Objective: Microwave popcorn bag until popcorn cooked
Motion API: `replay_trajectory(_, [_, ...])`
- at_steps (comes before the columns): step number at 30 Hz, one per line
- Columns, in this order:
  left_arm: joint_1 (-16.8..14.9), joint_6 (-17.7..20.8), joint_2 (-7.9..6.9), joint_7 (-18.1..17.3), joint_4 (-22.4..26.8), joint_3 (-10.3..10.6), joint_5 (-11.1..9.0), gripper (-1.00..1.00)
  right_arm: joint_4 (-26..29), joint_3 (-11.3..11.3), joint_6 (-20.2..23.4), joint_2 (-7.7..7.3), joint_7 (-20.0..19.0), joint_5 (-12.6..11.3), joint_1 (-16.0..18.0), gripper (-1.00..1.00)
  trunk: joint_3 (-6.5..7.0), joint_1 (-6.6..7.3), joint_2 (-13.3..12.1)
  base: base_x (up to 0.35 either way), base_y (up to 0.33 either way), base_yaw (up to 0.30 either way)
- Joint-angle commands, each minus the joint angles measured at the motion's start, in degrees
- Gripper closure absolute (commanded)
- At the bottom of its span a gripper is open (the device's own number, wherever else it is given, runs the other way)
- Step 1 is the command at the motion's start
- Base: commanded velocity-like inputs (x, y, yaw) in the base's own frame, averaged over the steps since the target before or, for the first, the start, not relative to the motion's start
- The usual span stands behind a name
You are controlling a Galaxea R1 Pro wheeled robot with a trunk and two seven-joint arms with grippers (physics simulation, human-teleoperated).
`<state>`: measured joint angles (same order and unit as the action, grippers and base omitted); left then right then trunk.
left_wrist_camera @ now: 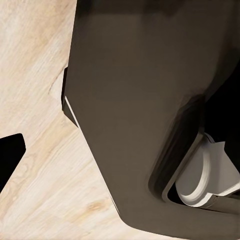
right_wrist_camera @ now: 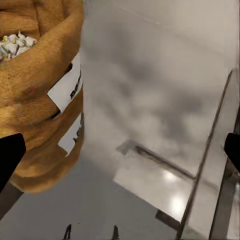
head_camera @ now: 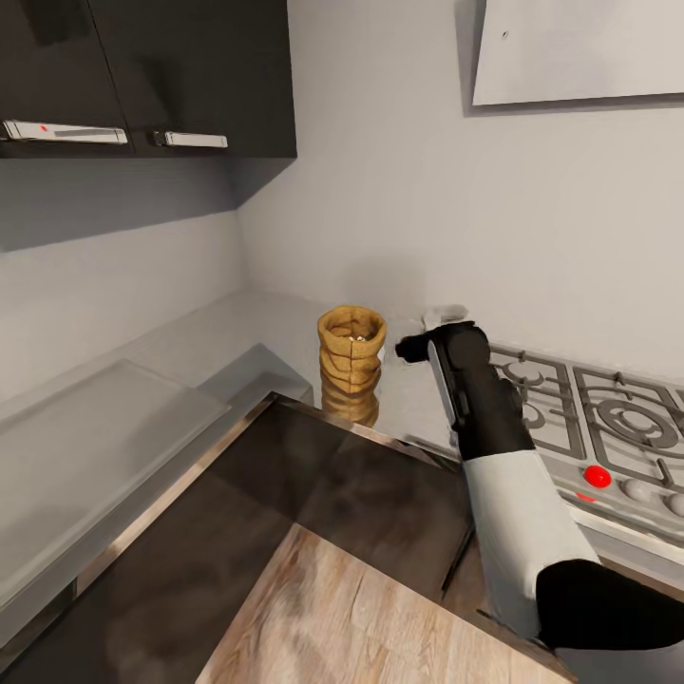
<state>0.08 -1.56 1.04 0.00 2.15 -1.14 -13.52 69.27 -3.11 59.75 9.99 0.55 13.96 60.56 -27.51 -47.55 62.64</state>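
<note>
The step in hand looks like the reach for the popcorn bag (head_camera: pixel 351 363), the first part of the task; nothing is grasped yet. In the head view the bag stands upright at the centre of the frame on the pale grey countertop (head_camera: pixel 237 332), near the counter's front metallic edge and in the corner where the 2 walls meet. Its mouth is open upward, and the right wrist view shows pale kernels inside it.

The right gripper (head_camera: pixel 410 348) sits just right of centre in the head view, level with the bag's upper part and just beside it, not touching as far as I can tell. In the right wrist view its 2 dark fingertips (right_wrist_camera: pixel 10 157) show at the far left and far right edges of the frame, so the jaws stand wide apart and hold nothing. The bag lies against the left edge there, not between the fingers.

The gas hob (head_camera: pixel 608 418) fills the right of the head view, behind the arm.

The left gripper's state I cannot tell; the left wrist view shows wood floor (left_wrist_camera: pixel 35 150) and my own dark base.

Next, the right gripper likely needs to shift sideways until the bag sits between the fingers, then close gently, since crumpled paper may buckle.
</note>
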Motion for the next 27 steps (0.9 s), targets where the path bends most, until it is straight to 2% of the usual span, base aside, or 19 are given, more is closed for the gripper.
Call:
replay_trajectory(1, [0.01, -0.11, 0.01, 0.0, 0.04, -0.09, -0.28, -1.0, -3.26, 2.32, 0.25, 0.01, 0.53, 0.0, 2.24, -1.0, -0.05, 0.0, 0.03, 0.0, 0.0, 0.0])
replay_trajectory(5, [0.01, -0.11, 0.01, 0.01, 0.04, -0.09, -0.28, -1.0, -10.97, 7.28, 0.25, -0.11, 2.36, 0.09, 8.24, -1.0, -0.05, 0.0, 0.03, 0.0, 0.0, 0.0])
replay_trajectory(6, [0.01, -0.11, 0.01, 0.02, 0.04, -0.09, -0.28, -1.0, -12.36, 7.87, 0.25, -0.05, 3.57, 0.1, 9.96, -1.0, -0.05, 0.0, 0.03, 0.0, 0.0, 0.0])
replay_trajectory(8, [0.01, -0.11, 0.01, 0.01, 0.04, -0.09, -0.28, -1.0, -13.07, 8.23, 0.25, 0.01, 5.21, 0.1, 11.29, -1.0, -0.05, 0.0, 0.03, 0.0, 0.0, 0.0])
replay_trajectory(11, [0.01, -0.11, 0.01, 0.02, 0.04, -0.09, -0.28, -1.0, -12.98, 8.66, 0.25, 0.01, 6.63, 0.06, 12.06, -1.0, -0.05, 0.0, 0.03, 0.0, 0.0, 0.0])
replay_trajectory(15, [0.01, -0.11, 0.01, 0.04, 0.04, -0.1, -0.28, -1.0, -12.09, 9.38, 0.25, 0.01, 6.62, -0.11, 12.18, -1.0, -0.05, 0.0, 0.03, 0.0, 0.0, 0.0])
replay_trajectory(19, [0.01, -0.11, 0.01, 0.04, 0.04, -0.11, -0.28, -1.0, -11.9, 11.79, 0.25, 0.01, 6.49, -0.29, 12.19, -1.0, -0.05, 0.0, 0.03, 0.0, 0.0, 0.0])
replay_trajectory(27, [0.01, -0.11, 0.01, 0.03, 0.04, -0.09, -0.28, -1.0, -11.81, 12.22, 0.25, 0.01, 6.41, -0.37, 12.21, -1.0, -0.05, 0.0, 0.03, 0.0, 0.0, 0.0])
